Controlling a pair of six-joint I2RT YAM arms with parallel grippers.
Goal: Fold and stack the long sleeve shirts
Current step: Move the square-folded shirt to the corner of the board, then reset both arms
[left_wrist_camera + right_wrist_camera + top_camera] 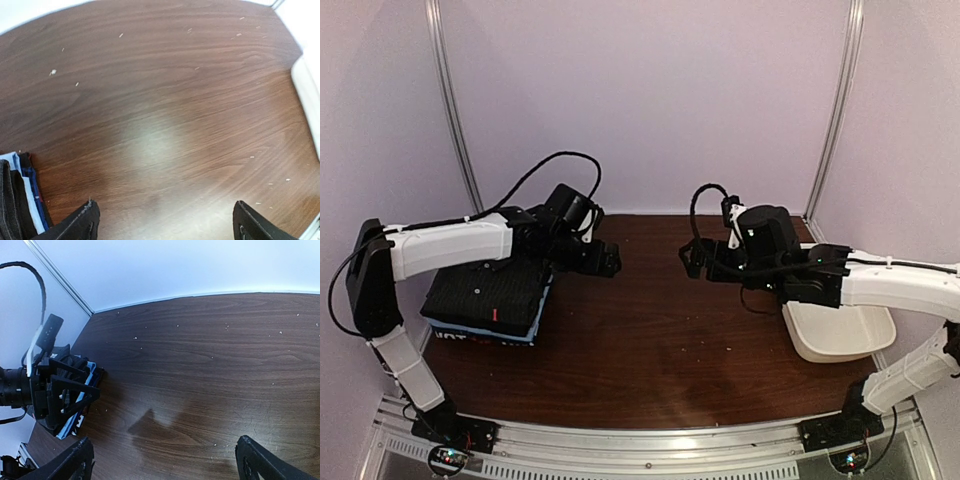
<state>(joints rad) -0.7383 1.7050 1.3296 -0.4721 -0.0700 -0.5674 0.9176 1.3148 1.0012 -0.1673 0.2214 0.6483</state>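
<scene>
A stack of folded long sleeve shirts (490, 300) lies at the table's left, a charcoal-black one on top and light blue below. Its edge shows in the left wrist view (20, 200) and behind the left arm in the right wrist view (80, 385). My left gripper (605, 262) hangs above the bare wood just right of the stack, open and empty, as its wrist view (165, 225) shows. My right gripper (692, 258) is open and empty over the table's middle, right of centre; its fingertips are wide apart in its wrist view (165, 460).
A white plastic tub (840, 332) stands at the right edge, under the right arm, and its rim shows in the left wrist view (307, 95). The brown wooden table (650, 340) carries small pale specks. Walls close in behind and on both sides.
</scene>
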